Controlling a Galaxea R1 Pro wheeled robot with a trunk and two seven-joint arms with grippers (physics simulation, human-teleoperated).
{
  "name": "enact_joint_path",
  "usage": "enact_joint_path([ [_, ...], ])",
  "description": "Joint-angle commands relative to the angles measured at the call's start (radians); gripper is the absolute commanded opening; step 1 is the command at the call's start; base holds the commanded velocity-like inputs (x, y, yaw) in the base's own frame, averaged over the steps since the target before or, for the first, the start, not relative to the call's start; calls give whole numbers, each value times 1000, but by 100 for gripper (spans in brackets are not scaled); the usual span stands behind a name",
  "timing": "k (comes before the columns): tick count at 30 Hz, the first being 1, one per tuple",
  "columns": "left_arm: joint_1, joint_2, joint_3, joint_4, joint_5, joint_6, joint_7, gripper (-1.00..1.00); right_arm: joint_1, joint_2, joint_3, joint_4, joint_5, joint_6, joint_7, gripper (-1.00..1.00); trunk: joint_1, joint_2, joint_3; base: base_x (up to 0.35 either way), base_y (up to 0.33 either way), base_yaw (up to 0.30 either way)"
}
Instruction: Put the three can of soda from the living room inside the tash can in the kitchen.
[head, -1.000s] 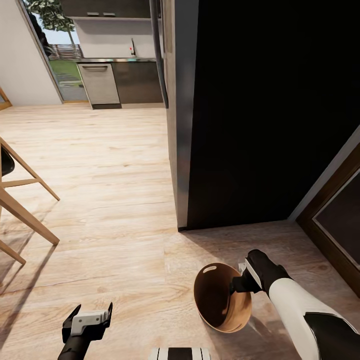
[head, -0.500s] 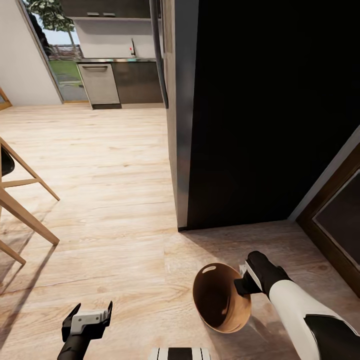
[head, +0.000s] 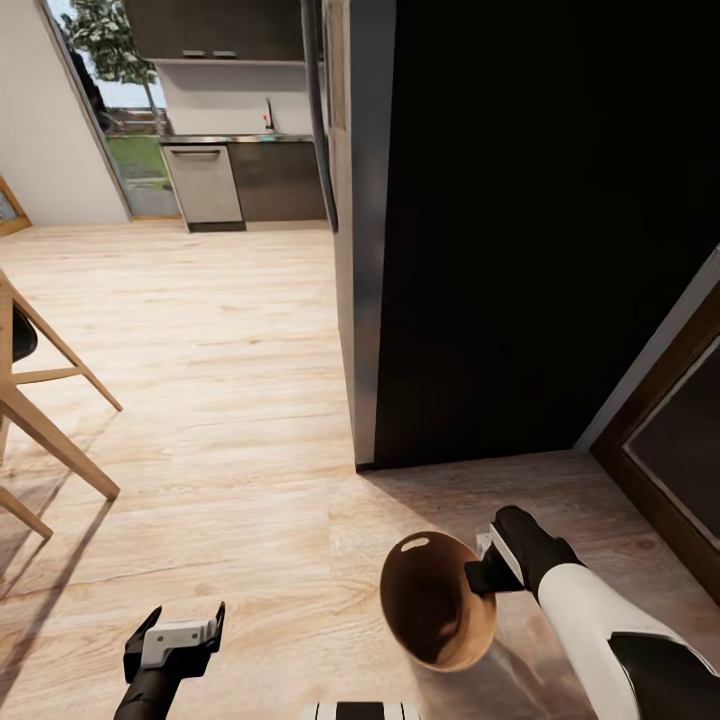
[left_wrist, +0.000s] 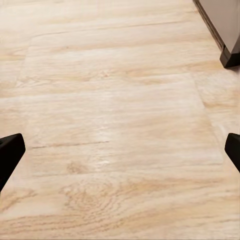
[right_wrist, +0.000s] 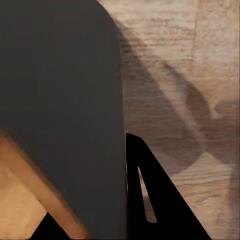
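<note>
One broad pale wood-plank floor (head: 200, 400) spreads across the head view, running back to the kitchen (head: 240, 150) at the far end, where dark upper and lower cabinets, a white wall and a steel dishwasher front (head: 205, 185) stand beside a glazed opening onto greenery. A tall black cabinet block (head: 530, 230) with a grey side panel rises close ahead on the right, its foot meeting the floor just beyond the bin. Light wooden chair legs (head: 50, 420) slant in from the left edge and throw long shadows over the planks.

Near the bottom of the head view, the small round tapered bin (head: 435, 600), brown inside, is carried tilted above the floor, its mouth turned toward the camera and an oval handle cut-out near the far rim. Its inside looks bare. The right gripper (head: 480, 575), black on a white forearm, is clamped over the bin's rim on its right side; the right wrist view has a dark finger (right_wrist: 150, 200) against the bin's wall (right_wrist: 60, 100).

The left gripper (head: 175, 625) hangs low over the bare floor, fingers spread wide apart with nothing between them; its black fingertips (left_wrist: 10, 150) sit at the two edges of the left wrist view.
</note>
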Motion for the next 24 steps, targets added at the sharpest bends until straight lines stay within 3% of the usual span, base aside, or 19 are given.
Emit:
enact_joint_path([
  [1,0,0,0,0,0,0,0,100,0,0,2,0,21,-2,-4,-100,0,0,4,0,0,0],
  [24,0,2,0,0,0,6,-1,100,4,2,0,0,20,-2,-2,-100,-11,6,93,0,0,0],
])
